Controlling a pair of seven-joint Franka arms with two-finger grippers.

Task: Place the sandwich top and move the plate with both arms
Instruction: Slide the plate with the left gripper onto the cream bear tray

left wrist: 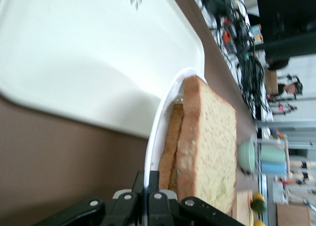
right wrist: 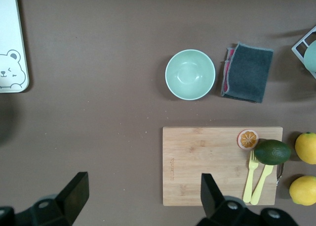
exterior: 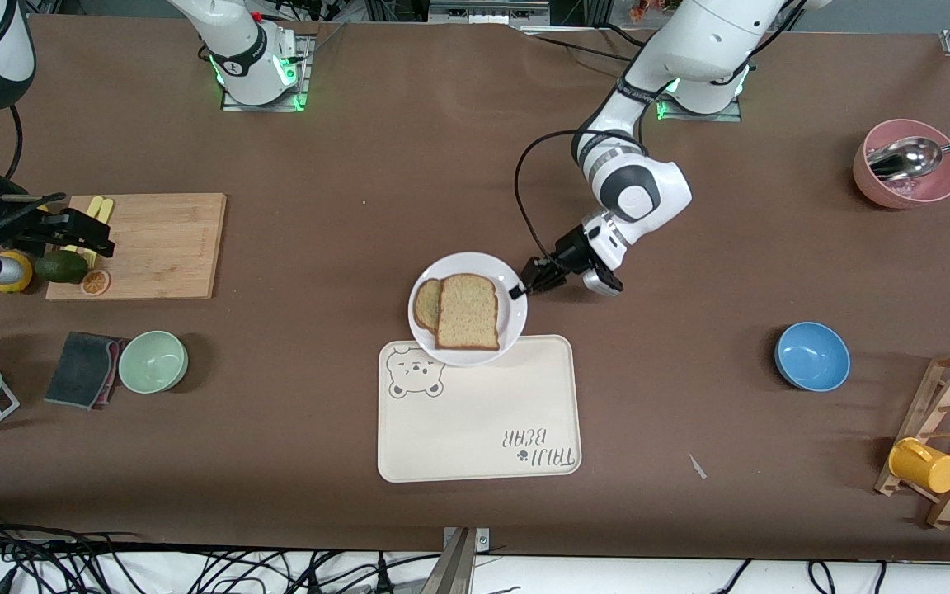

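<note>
Left wrist view: left gripper (left wrist: 146,206) fingers pinch the plate (left wrist: 157,132) rim; the bread slice (left wrist: 210,147) lies on it, overlapping the tray (exterior: 479,412). Right gripper (right wrist: 140,199) fingers are spread above the cutting board (right wrist: 207,161).

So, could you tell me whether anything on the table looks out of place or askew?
Yes: the plate overlaps the bear-print tray, and the sandwich top sits offset on the slice beneath. The left gripper is shut on the plate's rim.
</note>
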